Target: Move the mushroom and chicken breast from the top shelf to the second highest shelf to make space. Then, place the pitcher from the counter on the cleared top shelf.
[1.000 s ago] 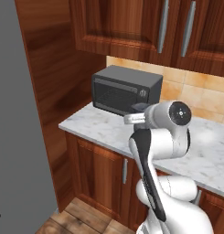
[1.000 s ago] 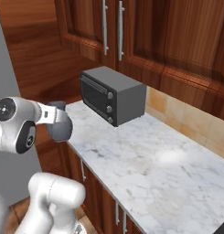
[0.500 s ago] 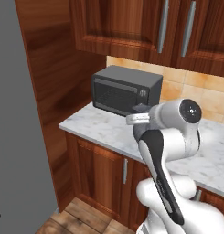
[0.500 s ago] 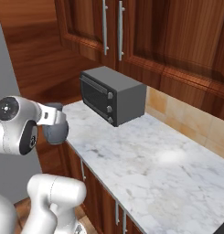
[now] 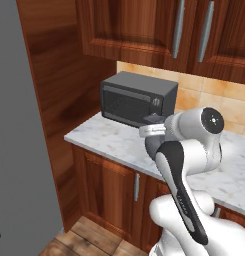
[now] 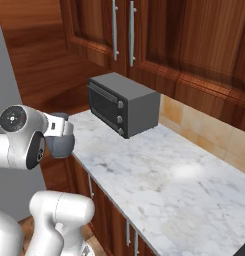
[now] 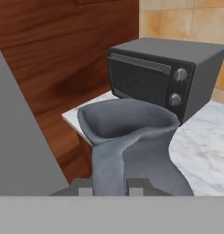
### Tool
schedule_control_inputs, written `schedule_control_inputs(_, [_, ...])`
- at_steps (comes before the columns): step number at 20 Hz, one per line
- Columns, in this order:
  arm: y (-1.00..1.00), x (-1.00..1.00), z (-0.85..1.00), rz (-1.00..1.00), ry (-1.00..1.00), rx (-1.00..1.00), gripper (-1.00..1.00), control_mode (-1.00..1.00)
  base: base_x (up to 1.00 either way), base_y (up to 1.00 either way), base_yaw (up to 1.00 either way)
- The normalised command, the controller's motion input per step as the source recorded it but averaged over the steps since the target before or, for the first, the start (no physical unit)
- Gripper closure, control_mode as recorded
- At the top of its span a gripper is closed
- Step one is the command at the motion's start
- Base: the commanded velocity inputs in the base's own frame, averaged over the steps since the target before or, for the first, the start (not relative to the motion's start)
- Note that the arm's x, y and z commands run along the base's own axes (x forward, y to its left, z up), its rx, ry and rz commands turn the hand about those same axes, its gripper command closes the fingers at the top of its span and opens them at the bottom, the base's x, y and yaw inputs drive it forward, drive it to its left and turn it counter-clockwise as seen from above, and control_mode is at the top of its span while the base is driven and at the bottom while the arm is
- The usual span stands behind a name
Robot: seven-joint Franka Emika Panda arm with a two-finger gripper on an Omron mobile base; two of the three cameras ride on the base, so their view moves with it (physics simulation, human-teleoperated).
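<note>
Pitcher carried off the bench

The pincer (image 7: 111,185) stayed clamped on the pitcher's (image 7: 127,137) handle — it had swung left, clear of the bench (image 6: 159,180) edge by the oven (image 6: 123,104), fridge-bound — shelf next.

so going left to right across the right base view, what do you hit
grey fridge side → gripper shut on the pitcher → toaster oven → bare marble counter

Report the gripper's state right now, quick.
Gripper: closed on the loop handle of the dark grey-blue bulbous pitcher.
</note>
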Motion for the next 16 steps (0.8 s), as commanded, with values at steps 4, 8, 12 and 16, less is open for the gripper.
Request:
schedule_control_inputs(4, [0.00,0.00,0.00,0.00,0.00,0.00,1.00,-1.00,0.00,0.00,0.00])
schedule_control_inputs(8, [0.00,0.00,0.00,0.00,0.00,0.00,1.00,1.00,0.00,0.00,0.00])
schedule_control_inputs(12, [0.00,0.00,0.00,0.00,0.00,0.00,1.00,1.00,-0.37,0.00,0.11])
schedule_control_inputs(16, [0.00,0.00,0.00,0.00,0.00,0.00,1.00,1.00,-0.80,0.16,0.29])
